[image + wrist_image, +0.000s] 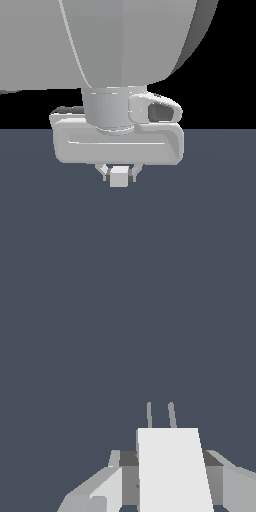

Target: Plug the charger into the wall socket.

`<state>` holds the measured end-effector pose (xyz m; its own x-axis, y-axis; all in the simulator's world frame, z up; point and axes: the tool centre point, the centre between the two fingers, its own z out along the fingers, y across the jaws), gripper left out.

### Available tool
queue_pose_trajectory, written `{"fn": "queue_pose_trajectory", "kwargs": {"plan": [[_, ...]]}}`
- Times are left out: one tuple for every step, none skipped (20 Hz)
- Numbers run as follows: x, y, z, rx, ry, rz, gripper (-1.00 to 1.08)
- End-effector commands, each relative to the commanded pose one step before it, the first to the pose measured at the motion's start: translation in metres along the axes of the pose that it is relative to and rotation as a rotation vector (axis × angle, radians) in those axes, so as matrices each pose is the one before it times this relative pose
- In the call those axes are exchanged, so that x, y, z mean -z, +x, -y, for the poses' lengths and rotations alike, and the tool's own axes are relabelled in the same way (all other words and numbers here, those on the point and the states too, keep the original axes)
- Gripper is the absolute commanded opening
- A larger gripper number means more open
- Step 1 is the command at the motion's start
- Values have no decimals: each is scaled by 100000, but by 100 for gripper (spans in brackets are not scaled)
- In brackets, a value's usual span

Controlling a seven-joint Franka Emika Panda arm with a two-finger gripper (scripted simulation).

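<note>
My tool [119, 173] is clamped on the charger [119, 177]. Its prongs [160, 415] point fwd, away from the wrist. No wall socket in either view, so can't tell its direction.

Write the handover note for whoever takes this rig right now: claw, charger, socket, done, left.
Claw: shut on the charger, held between its fingers above the dark floor.
Charger: two prongs stick out ahead of it in the wrist view.
Wall socket: not visible in either view.
Done: charger grasped.
Left: find the socket, line up the prongs, push in.
</note>
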<state>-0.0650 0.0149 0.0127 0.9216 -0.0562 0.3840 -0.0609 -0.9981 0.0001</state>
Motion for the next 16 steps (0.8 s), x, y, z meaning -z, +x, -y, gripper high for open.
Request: {"fn": "queue_pose_trajectory", "kwargs": {"plan": [[172, 266, 270, -165, -2, -69, -100], [118, 181, 177, -165, -36, 0, -100], [143, 220, 213, -202, -45, 0, -100], [167, 257, 256, -223, -52, -1, -100], [190, 294, 287, -260, -62, -1, -100], [212, 330, 319, -292, -73, -1, -100], [233, 364, 355, -314, -81, -2, -100], [253, 399, 381, -346, -94, -2, -100], [271, 431, 410, -370, -105, -3, -100], [289, 463, 437, -391, -119, -4, -100], [306, 495, 464, -410, -134, -5, -100], [323, 528, 488, -432, -153, -7, -100], [333, 553, 500, -451, -174, -8, -100], [314, 526, 473, -417, -175, -9, -100], [291, 493, 441, -382, -173, -9, -100], [269, 464, 403, -362, -176, -9, -100]]}}
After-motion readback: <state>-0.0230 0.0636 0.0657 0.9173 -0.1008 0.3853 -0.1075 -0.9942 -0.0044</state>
